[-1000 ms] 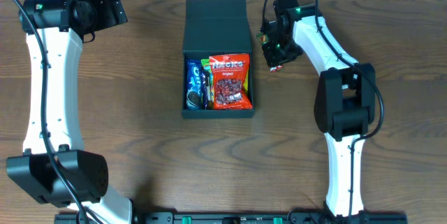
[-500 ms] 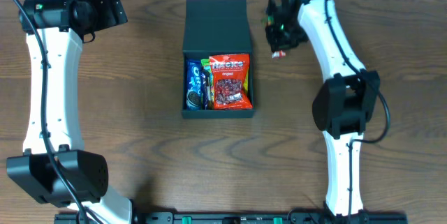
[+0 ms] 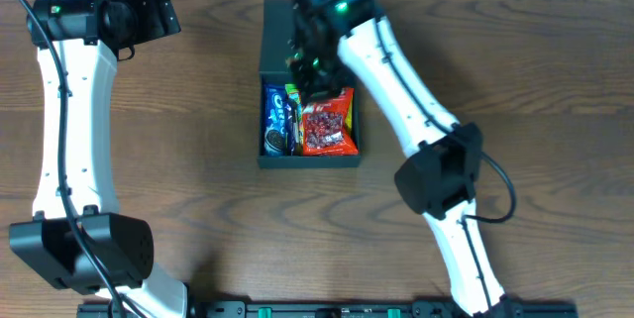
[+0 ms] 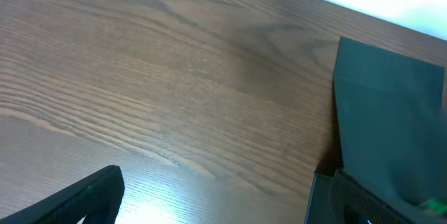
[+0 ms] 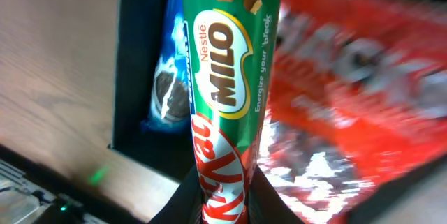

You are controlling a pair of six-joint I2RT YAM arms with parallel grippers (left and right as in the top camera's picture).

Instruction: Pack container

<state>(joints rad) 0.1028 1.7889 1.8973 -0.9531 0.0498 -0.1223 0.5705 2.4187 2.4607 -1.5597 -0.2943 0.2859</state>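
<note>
Your right gripper [image 5: 225,206] is pinching the lower end of a green Milo bar [image 5: 227,77] and holds it over the open container [image 3: 307,160]. The container sits mid-table [image 3: 198,110], with its flap lid [image 4: 391,105] laid open on the far side. Inside, a blue cookie pack [image 5: 170,91] lies by the left wall and a red snack bag [image 5: 349,112] fills the right (blurred in the wrist view). The bar points between them, and you cannot tell whether it touches them. Your left gripper [image 3: 163,13] is well apart at the far left, fingers spread and empty.
</note>
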